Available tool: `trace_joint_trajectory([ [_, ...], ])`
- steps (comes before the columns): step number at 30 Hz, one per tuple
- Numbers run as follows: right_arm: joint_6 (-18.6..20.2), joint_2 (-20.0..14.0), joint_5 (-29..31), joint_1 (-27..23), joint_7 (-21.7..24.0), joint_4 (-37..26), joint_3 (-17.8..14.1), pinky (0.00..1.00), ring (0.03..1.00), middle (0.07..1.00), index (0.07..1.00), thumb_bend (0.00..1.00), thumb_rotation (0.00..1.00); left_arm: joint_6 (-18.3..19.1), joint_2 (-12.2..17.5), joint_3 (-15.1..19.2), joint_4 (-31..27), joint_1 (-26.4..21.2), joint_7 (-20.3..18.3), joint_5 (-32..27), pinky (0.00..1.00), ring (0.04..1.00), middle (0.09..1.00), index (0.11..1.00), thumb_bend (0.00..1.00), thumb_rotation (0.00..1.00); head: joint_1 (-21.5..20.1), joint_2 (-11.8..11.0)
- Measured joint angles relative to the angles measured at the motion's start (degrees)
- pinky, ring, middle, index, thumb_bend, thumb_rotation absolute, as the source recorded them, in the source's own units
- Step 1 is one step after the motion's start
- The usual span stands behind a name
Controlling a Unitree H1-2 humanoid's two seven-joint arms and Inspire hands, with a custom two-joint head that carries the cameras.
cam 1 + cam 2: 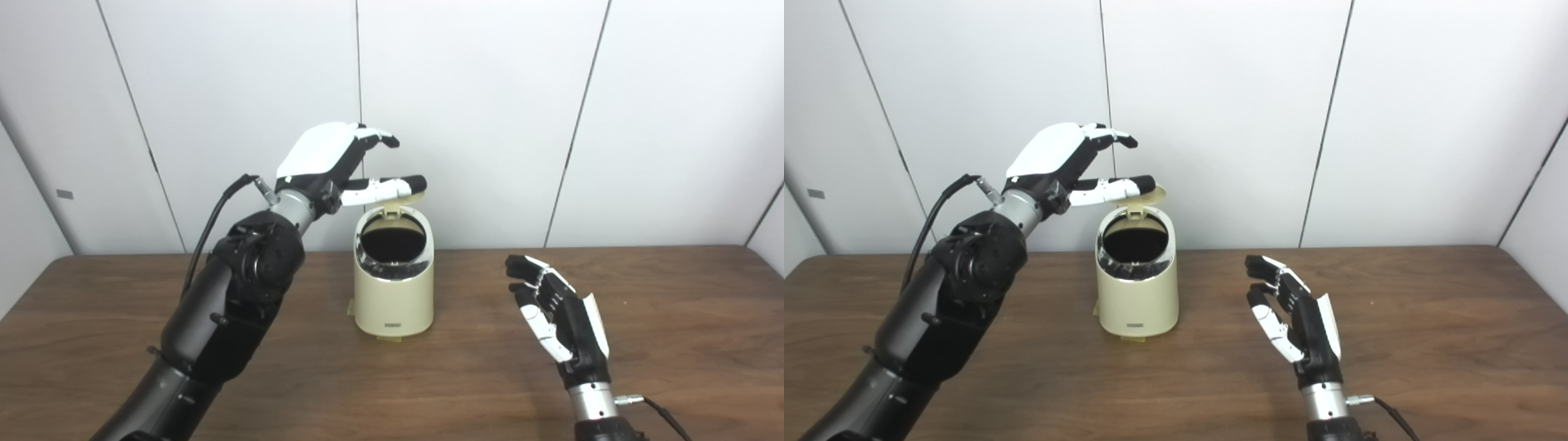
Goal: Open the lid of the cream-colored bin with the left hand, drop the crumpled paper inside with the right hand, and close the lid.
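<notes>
The cream-colored bin stands upright at the middle of the brown table. Its lid is swung up and back on the rear hinge, and the dark inside shows. My left hand is raised over the bin's back rim with its fingers apart; its thumb is nearer to me than the raised lid and does not touch it. My right hand is open and empty, a little above the table to the right of the bin, palm turned toward it. No crumpled paper is in view.
White wall panels stand close behind the table's far edge. My left forearm crosses the table's left side next to the bin. Bare tabletop lies in front of the bin and at the right.
</notes>
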Motion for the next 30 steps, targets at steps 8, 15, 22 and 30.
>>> trace_joint_trajectory([
  [8,0.0,-0.01,0.36,-0.09,0.51,0.19,0.08,0.67,0.758,0.768,0.743,0.3,0.63,-0.02,-0.03,-0.24,2.77,2.59,-0.06,1.54,1.0,0.945,0.931,0.842,0.96,1.0,-0.09,-0.09],
  [15,0.0,0.05,0.38,-0.12,0.93,0.2,0.04,0.67,0.759,0.771,0.749,0.32,0.64,0.01,0.12,-0.23,3.04,3.47,-0.9,2.01,1.0,0.933,0.924,0.832,0.97,1.0,-0.18,-0.09],
  [22,0.0,0.12,0.12,-0.24,0.9,0.27,0.04,0.68,0.76,0.768,0.745,0.32,0.63,-0.88,0.12,-0.45,2.79,4.48,-1.4,2.77,1.0,0.93,0.859,0.825,0.95,1.0,-0.27,0.0],
  [30,0.0,0.31,0.1,-0.48,0.87,0.63,0.01,0.68,0.758,0.771,0.745,0.31,0.62,-2.86,-0.19,-0.58,2.81,6.15,-0.16,3.33,1.0,0.935,0.837,0.824,0.95,1.0,-0.62,-0.18],
])
